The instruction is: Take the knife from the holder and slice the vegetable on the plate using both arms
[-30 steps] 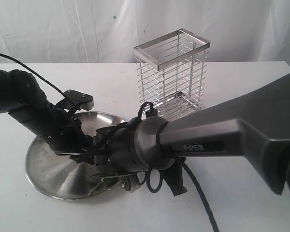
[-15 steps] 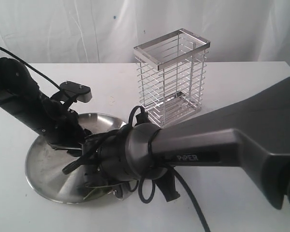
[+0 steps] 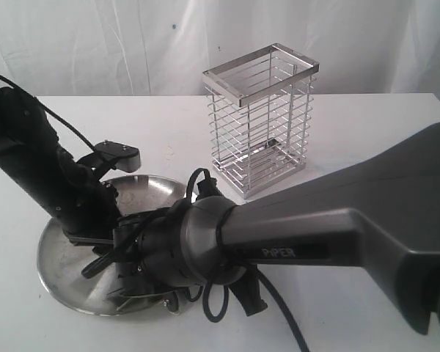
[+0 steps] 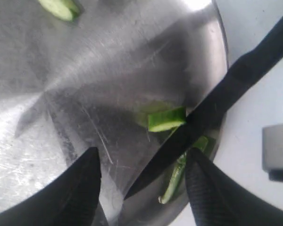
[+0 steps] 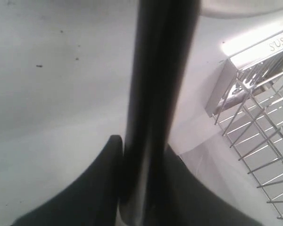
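Two-handed work: clenched the knife [image 4: 198,122] in right tool [image 5: 144,150], hung left tool [image 4: 142,162] released over the vegetable [image 4: 166,119]; needed to pin it before pressing down to the plate [image 4: 85,70].

We see a silver steel plate [image 4: 108,61], brushed and finely scratched, with pale glare. The chilli pieces [image 4: 166,119] are glossy green, lighter at the cut faces. The knife [image 4: 217,103] is black throughout. The wire holder [image 3: 260,121] is shiny chrome, striped by its horizontal bars. The left arm [image 3: 37,169] is black, the right arm [image 3: 337,227] dark grey with pale lettering. The table [image 3: 367,132] and cloth backdrop [image 3: 95,44] are white.
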`<state>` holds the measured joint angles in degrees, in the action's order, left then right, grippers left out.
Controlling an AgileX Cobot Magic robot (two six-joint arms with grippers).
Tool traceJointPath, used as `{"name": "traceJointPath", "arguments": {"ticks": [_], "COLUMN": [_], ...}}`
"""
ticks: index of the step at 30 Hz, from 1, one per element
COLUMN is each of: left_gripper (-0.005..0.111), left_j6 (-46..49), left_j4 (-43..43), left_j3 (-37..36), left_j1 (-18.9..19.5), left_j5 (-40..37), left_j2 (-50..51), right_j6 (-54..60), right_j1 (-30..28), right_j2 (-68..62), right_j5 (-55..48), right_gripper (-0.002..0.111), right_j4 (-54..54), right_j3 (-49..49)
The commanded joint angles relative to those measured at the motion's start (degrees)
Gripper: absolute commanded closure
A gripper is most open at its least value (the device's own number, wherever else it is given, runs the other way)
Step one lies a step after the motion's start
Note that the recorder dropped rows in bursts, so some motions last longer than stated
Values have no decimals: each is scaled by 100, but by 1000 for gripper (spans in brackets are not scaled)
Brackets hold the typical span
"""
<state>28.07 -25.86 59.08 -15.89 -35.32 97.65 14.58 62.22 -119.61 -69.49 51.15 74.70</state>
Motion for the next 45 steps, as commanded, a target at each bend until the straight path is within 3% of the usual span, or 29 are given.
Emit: {"name": "traceJointPath", "arguments": {"ticks": [1,6,14,25,30,37,45], "left_gripper": [49,49,49,49,49,49,49], "left_j6": [23,35,46,61,61,61,61], "left_j4": [-21,-21,-21,48,83,66,66], "left_j3": [-37,-64,-519,-530,-561,-759,-759], "left_j1": [-23,-23,-23,-360,-363,-441,-484], "left_j5": [-536,-543,697,814,864,1523,1567], "left_j2": [-3,-3,-3,9,36,407,458], "right_j6": [113,129,129,128,128,128,128], "right_j1": [17,17,17,17,17,17,17], "right_j2": [4,4,4,4,4,4,4], "right_j5": [-48,-48,-48,-48,-48,-48,-48], "right_gripper": [108,108,108,108,108,108,108], "right_j4": [-18,-18,-18,-8,2,2,-24], "right_j3": [11,11,11,11,11,11,11]}}
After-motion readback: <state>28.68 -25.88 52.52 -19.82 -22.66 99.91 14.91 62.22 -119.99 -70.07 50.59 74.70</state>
